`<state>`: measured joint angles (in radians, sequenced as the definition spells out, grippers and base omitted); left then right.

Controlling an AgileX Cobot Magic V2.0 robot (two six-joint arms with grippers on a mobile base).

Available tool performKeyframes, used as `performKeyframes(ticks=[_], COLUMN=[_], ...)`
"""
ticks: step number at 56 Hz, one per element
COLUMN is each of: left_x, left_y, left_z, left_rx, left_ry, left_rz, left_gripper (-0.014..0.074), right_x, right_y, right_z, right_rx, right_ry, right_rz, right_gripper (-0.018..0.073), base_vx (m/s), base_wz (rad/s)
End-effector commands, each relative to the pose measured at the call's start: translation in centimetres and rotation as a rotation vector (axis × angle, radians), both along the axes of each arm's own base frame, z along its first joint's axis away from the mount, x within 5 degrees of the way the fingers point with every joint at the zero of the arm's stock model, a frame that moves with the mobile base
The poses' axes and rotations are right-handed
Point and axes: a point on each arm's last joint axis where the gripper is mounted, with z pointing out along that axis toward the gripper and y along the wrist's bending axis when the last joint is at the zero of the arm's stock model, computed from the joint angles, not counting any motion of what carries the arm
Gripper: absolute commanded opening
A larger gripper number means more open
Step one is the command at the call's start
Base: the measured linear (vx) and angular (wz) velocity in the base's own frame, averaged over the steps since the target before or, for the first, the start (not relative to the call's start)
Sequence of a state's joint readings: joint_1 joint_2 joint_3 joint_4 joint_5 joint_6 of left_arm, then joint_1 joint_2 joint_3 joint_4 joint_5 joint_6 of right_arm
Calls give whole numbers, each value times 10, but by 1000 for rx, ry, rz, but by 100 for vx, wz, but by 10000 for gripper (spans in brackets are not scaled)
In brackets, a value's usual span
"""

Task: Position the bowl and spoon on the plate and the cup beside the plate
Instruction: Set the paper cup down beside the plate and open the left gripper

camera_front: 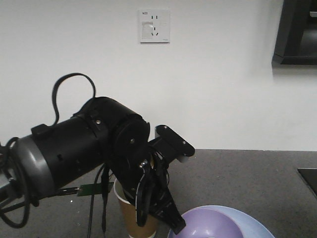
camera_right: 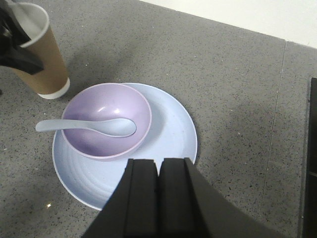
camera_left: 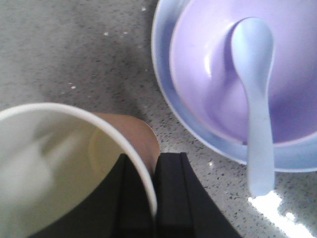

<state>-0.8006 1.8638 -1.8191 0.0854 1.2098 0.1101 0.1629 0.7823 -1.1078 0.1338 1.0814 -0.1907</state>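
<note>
Left gripper clamped on cup rim, plate just beyond fingertips. Right gripper closed, empty, hovering high, short of plate.

Left arm: black cylindrical wrist housing with a grey metal collar, entering from the left in the front view, angled downward to the right, loose black cables looped over and under it. Left tool: black fingers point down, closed on the wall of the brown paper cup with white rim; in the left wrist view one finger sits inside the rim, the other outside. Right tool: two black fingers pressed together, nothing between them, hovering above the table.
</note>
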Motion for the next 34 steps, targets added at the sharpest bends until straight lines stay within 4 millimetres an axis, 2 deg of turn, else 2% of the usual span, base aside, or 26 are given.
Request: performKeyframes(ticks=[1,10,17,24,34], left_x=[-5,-3,-3,-4,-4], left_y=[-1,-3,-3,-2,-2], left_z=[26,19,18,18,17], left_rx=[-78,-53,-52,-44,-38], left_ry=[-80,-56,-56,-48,-42], left_rz=[-6,-4,-5,-4,-3], left_gripper=[-1,14,74,183,402], right_x=[0,0,0,0,0], right_y=[0,0,0,0,0], right_z=[14,14,13,13,13], right_rx=[13,12,12,11,14], right_ry=[-93,-89,-86,-84,-80], right_rz=[1,2,2,2,1], right_gripper=[-9,-9,-9,-9,-9], base_vx=[0,0,0,0,0], base_wz=[0,0,0,0,0])
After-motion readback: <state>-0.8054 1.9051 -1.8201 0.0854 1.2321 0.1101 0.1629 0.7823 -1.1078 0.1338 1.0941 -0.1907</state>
